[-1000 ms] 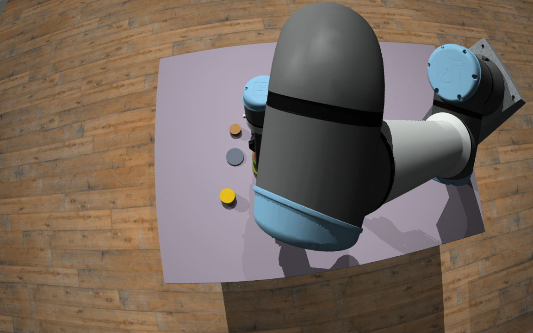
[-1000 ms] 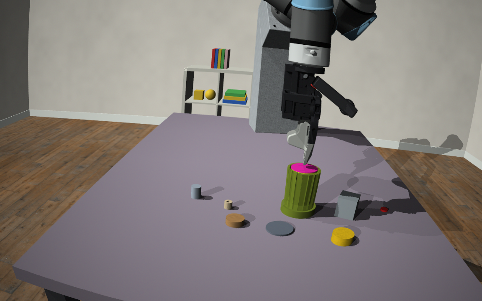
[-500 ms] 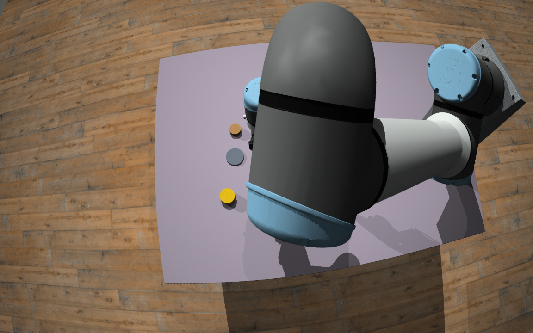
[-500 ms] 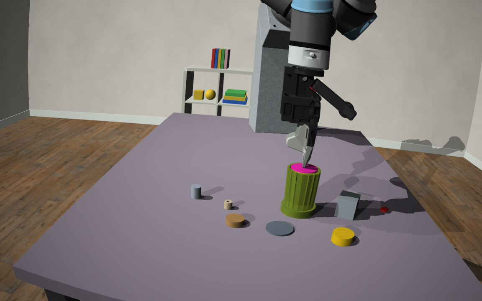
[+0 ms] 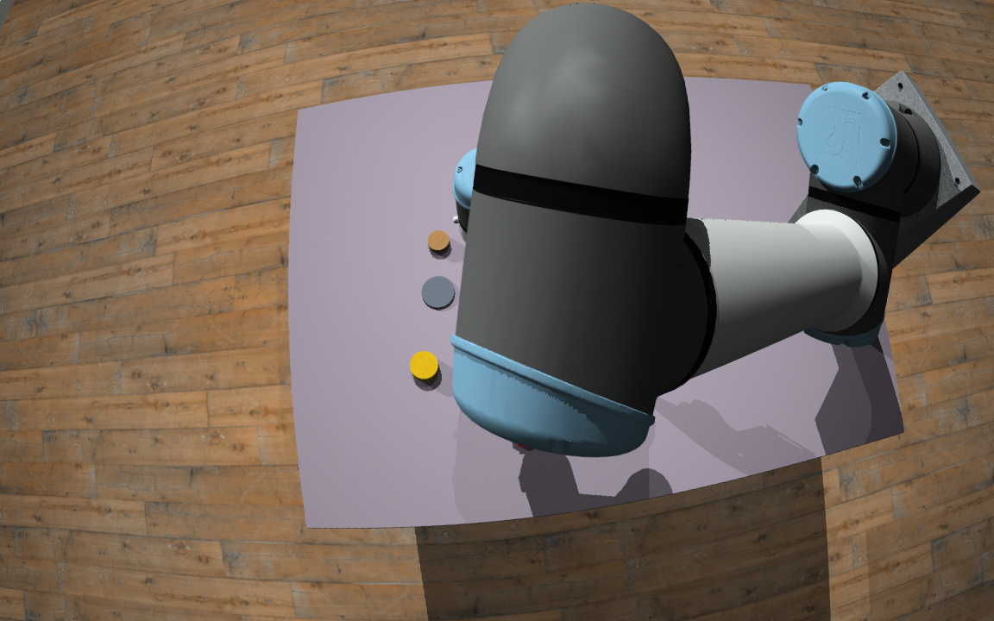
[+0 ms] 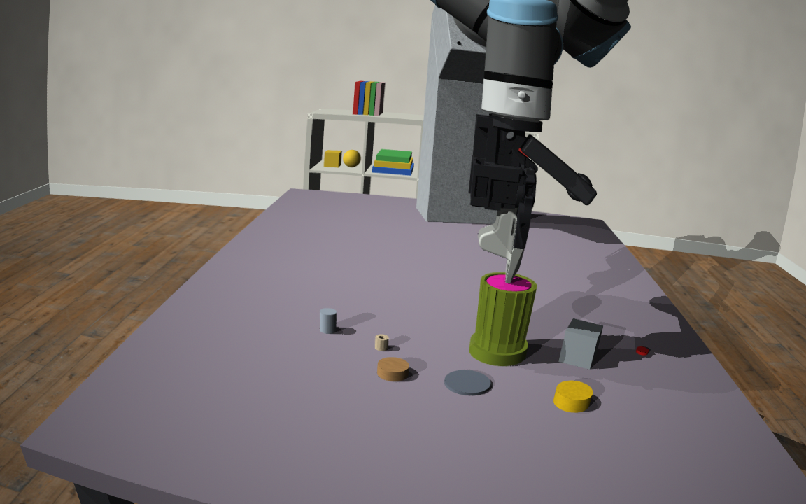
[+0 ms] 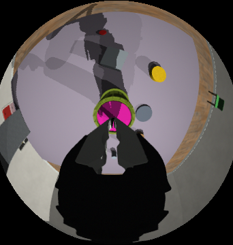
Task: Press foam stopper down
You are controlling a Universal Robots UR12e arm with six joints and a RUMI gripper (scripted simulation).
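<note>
Mid-press, by the look of it. Gripper pinched fully closed with nothing between the fingers, tips planted on the pink foam stopper inside the ribbed green jar. From the exterior view, pink surface sitting roughly at the rim or just under it, tips apparently dug in slightly. Hard to call the exact depth from this angle. Wrist view just shows the closed tips landing on the pink disc, a bit toward the near edge rather than dead center.

Jar upright on the purple table, flared base flat, near the middle of the table. Hidden under the big arm in the top view, so no help there.

Done so far, probably: contact made, push started. Still left: pushing to the right depth, backing off, and checking that the foam springs back flush with the rim. Nothing else resting on the stopper besides the tips. Risk worth flagging: off-center contact could tip the foam unevenly, and overshooting would leave it stuck low.

Clutter close by but not touching the jar: grey flat disc, yellow puck, brown puck, grey block just beside the base.
</note>
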